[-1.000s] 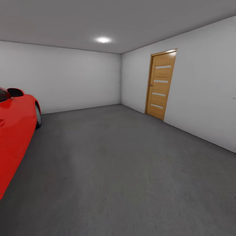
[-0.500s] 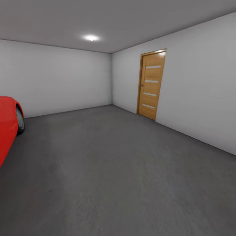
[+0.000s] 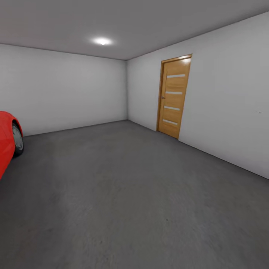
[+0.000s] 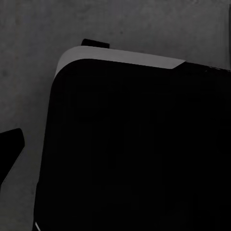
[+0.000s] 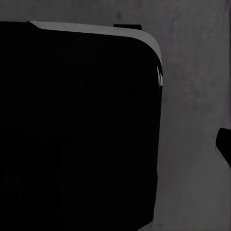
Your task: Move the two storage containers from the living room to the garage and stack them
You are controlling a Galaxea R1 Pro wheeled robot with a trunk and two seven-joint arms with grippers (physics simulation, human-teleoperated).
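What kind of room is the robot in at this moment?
Most likely a garage: a red car is parked at the left on a dark grey concrete floor, the pale grey walls are bare, and a wooden door is set in the right wall.

Over at the left edge, the nose of a red car (image 3: pixel 5 140) pokes in, glossy, with one dark wheel (image 3: pixel 17 139) tucked under its arch. Up above, a round ceiling light (image 3: pixel 101 41) glows on the plain grey ceiling (image 3: pixel 149 22). The pale back wall (image 3: pixel 67 93) meets the pale right-hand wall (image 3: pixel 231 104) at a corner, and set into that right-hand wall stands a closed wooden door (image 3: pixel 173 97), warm tan, crossed by four narrow pale horizontal strips, its frame a shade darker.
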